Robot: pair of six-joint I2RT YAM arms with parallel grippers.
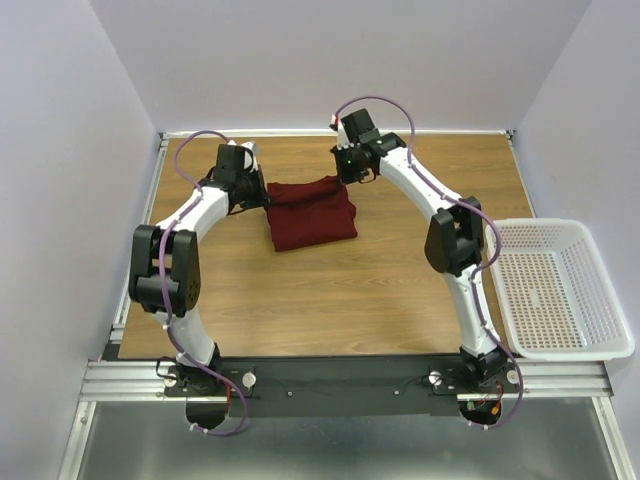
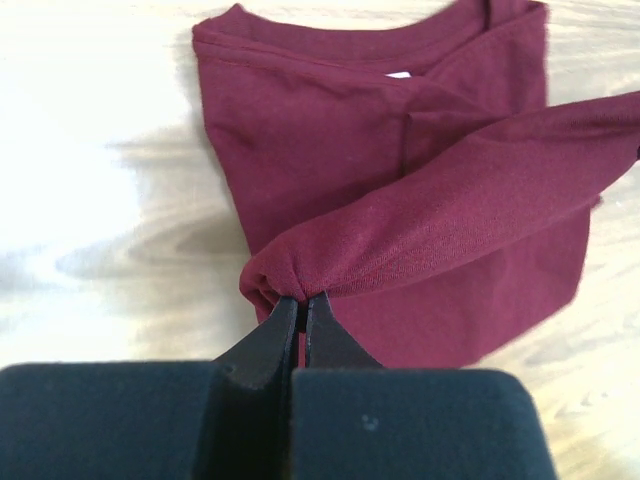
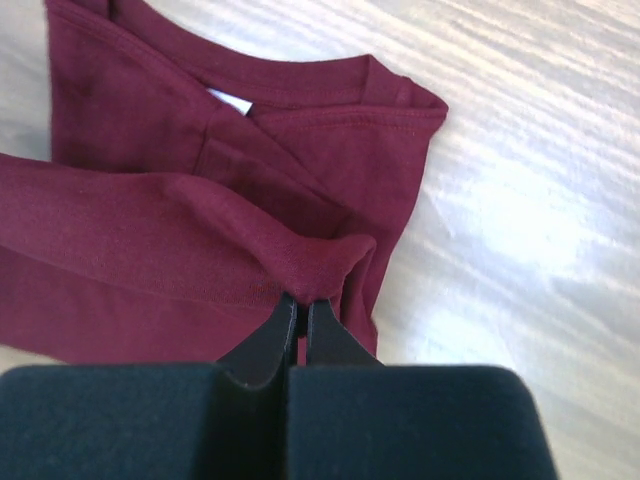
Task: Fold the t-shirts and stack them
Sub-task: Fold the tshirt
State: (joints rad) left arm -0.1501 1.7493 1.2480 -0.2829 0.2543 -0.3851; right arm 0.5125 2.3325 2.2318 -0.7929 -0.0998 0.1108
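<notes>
A maroon t-shirt (image 1: pixel 311 213) lies partly folded on the far middle of the wooden table. My left gripper (image 1: pixel 262 197) is shut on the left end of the shirt's lifted part; in the left wrist view the gripper (image 2: pixel 301 298) pinches a bunched fold of cloth (image 2: pixel 420 225) lifted above the flat layer. My right gripper (image 1: pixel 347 177) is shut on the right end of the lifted part; in the right wrist view the gripper (image 3: pixel 303 300) holds a raised fold (image 3: pixel 200 240). The fold stretches between both grippers on the near side of the collar (image 3: pixel 300 95).
A white plastic mesh basket (image 1: pixel 556 290) stands at the right edge of the table, half over its side. Bare wood (image 1: pixel 330 300) lies between the shirt and the arm bases. Grey walls close in the table's far side and flanks.
</notes>
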